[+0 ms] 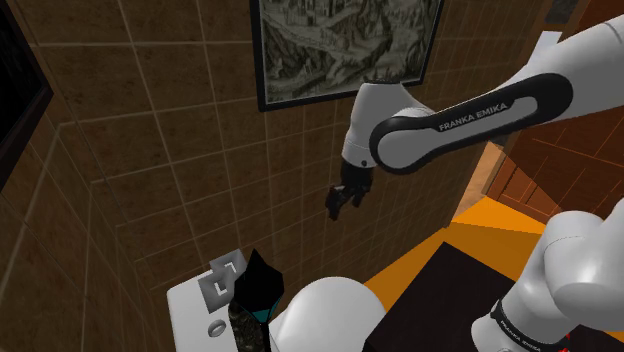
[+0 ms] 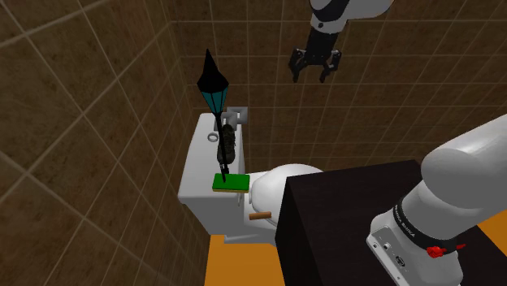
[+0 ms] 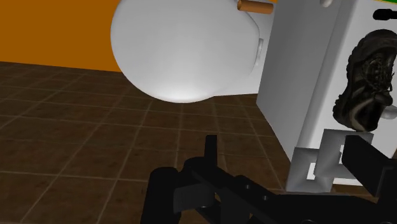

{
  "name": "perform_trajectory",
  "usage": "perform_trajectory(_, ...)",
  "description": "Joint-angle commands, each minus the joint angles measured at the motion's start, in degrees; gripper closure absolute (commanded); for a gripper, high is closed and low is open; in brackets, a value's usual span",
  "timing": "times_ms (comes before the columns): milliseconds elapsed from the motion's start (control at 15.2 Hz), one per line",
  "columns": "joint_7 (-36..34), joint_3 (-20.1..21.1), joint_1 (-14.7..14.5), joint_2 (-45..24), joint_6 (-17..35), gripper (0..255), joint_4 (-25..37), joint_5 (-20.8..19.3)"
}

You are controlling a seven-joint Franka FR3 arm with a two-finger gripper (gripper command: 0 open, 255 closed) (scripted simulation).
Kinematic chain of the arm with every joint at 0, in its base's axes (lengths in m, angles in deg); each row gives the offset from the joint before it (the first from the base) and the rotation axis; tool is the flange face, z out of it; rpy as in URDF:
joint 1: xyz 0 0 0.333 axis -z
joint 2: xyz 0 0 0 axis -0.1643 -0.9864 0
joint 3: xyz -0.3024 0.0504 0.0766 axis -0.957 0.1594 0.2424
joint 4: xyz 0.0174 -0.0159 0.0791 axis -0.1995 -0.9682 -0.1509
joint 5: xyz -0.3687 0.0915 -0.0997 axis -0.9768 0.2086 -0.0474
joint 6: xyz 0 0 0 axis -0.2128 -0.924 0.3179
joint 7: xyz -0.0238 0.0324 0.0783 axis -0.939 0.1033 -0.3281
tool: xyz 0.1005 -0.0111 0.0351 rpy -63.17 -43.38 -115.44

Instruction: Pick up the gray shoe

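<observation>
1. Black box-shaped stand (image 2: 341, 211) is nearest, on an orange floor (image 1: 480, 225), with the white arm rising from it.
2. Just beyond is the rounded white toilet lid (image 3: 178, 51). A short brown cylinder (image 2: 259, 216) sticks out beside the bowl.
3. Behind the lid is the white rectangular toilet tank (image 2: 199, 175). The dark grey, mottled shoe (image 2: 227, 145) lies on its top.
4. The shoe's long axis runs along the length of the tank top, from a flat green pad (image 2: 231, 182) at one end toward a grey square plate (image 3: 324, 156) at the other. Which end is the toe I cannot tell.
5. A black pointed cone with a teal band (image 2: 213, 81) stands upright on a thin stem. In the second exterior view it crosses the shoe, and in the shoulder view it hides part of it.
6. The all-black two-finger gripper (image 2: 315, 65) hangs high above the tank, well apart from the shoe. Its jaws are released, with nothing between them.
7. Farthest are the brown tiled wall (image 2: 97, 122) and a dark-framed picture (image 1: 340, 45), cut off by the shoulder view's top edge.
</observation>
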Motion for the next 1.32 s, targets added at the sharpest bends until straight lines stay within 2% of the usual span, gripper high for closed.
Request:
perform_trajectory(0, -1.07, 1.17, -0.93, -3.25, 2.64, 0, 0.62, 0.86)
perform_trajectory(660, -5.01, 5.29, -4.54, -23.01, 14.61, 0, 8.34, 2.08)
perform_trajectory(1254, -8.94, 6.69, -9.17, -41.3, 20.86, 0, 20.6, 0.33)
